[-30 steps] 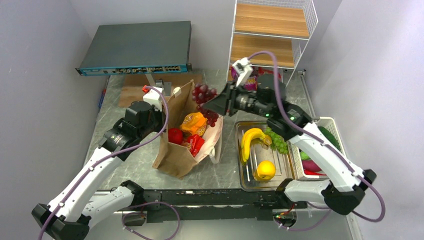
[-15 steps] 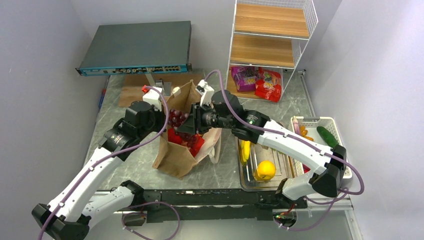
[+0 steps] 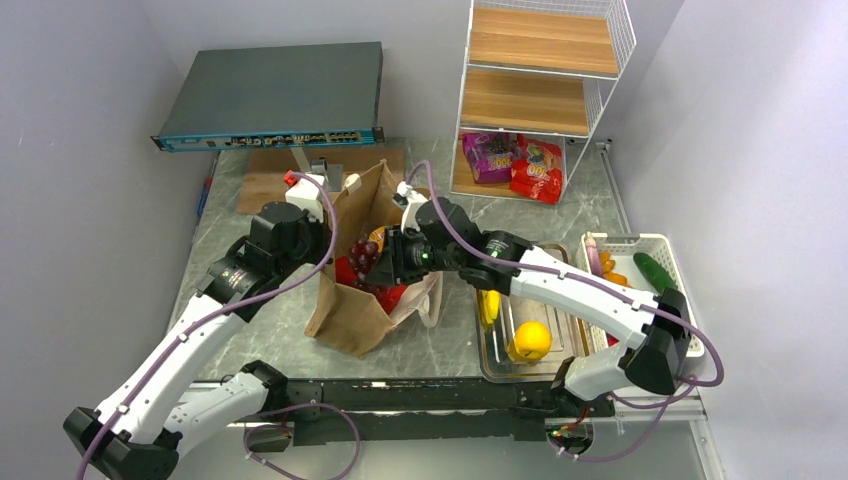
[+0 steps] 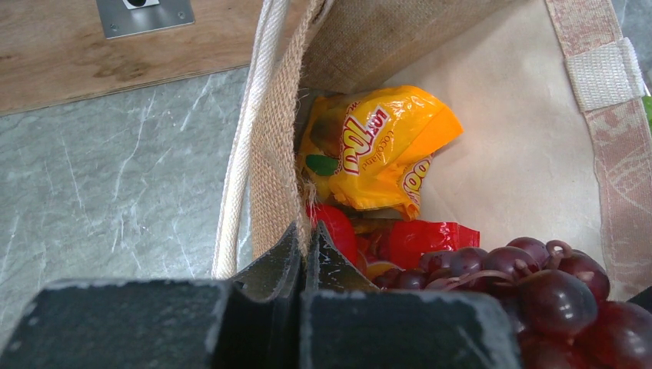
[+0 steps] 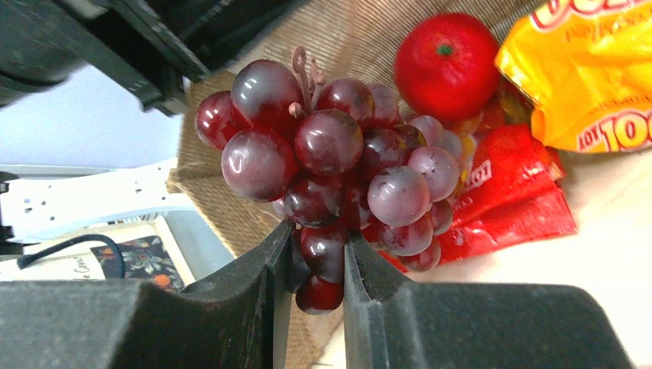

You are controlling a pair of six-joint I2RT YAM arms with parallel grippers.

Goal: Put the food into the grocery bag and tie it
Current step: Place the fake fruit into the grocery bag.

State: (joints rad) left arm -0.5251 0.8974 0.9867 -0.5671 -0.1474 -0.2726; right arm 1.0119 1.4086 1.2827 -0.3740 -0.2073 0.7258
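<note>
At the centre of the top view, the right gripper point(image 5: 314, 261) clamps the dark purple grapes point(image 5: 330, 154) between part-open fingers in the mouth of the brown grocery bag point(image 3: 348, 312), whose frame-left rim the left gripper point(image 4: 302, 250) pinches tight.

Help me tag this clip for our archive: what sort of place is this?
Likely a robotics lab bench staged for grocery packing: a rack-mount electronics unit at the back, a wire shelf, and a part-filled grocery bag.
</note>
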